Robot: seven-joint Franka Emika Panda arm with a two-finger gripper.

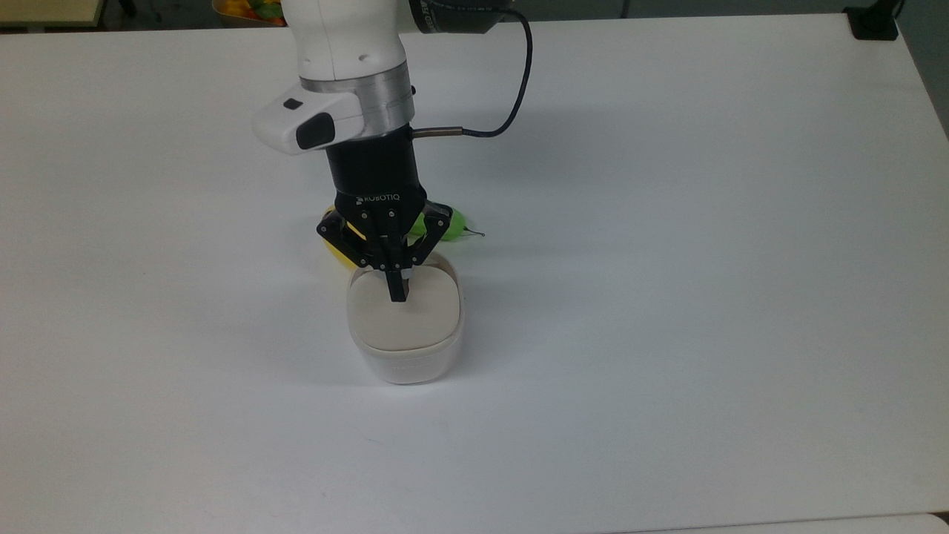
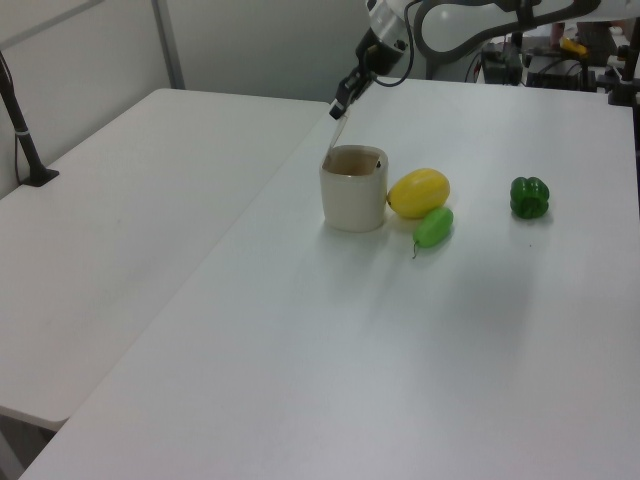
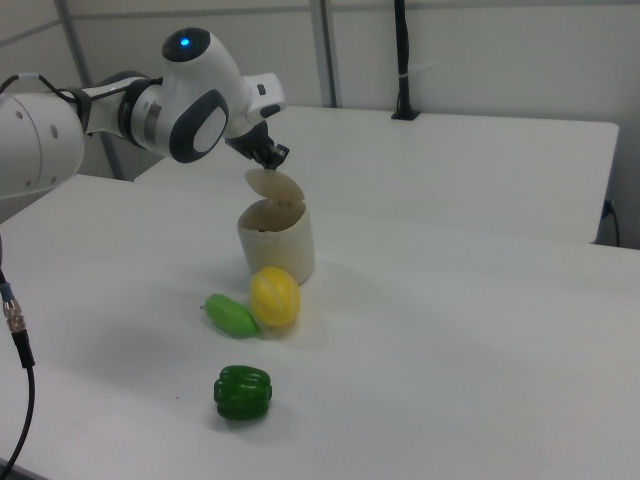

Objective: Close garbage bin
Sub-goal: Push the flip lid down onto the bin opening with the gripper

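Top view: we see the gripper [image 1: 398, 291] with fingers together, tips on the garbage bin [image 1: 405, 327] lid [image 1: 404, 311]. The yellow melon [image 1: 337, 248] and green cucumber [image 1: 451, 222] lie just behind the bin.

Left view: lid [image 2: 334, 133] stands raised, gripper [image 2: 343, 103] at its top edge; green pepper [image 2: 529, 196] well apart from the bin [image 2: 353, 190].

Right view: the gripper [image 3: 270, 154] touches the tilted lid [image 3: 276, 185] above the bin [image 3: 278, 242]; melon [image 3: 274, 296] beside it.

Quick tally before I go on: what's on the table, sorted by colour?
Cream-white: 1, the garbage bin
Yellow: 1, the melon
Green: 2, the long gourd-like vegetable and the bell pepper
Total: 4
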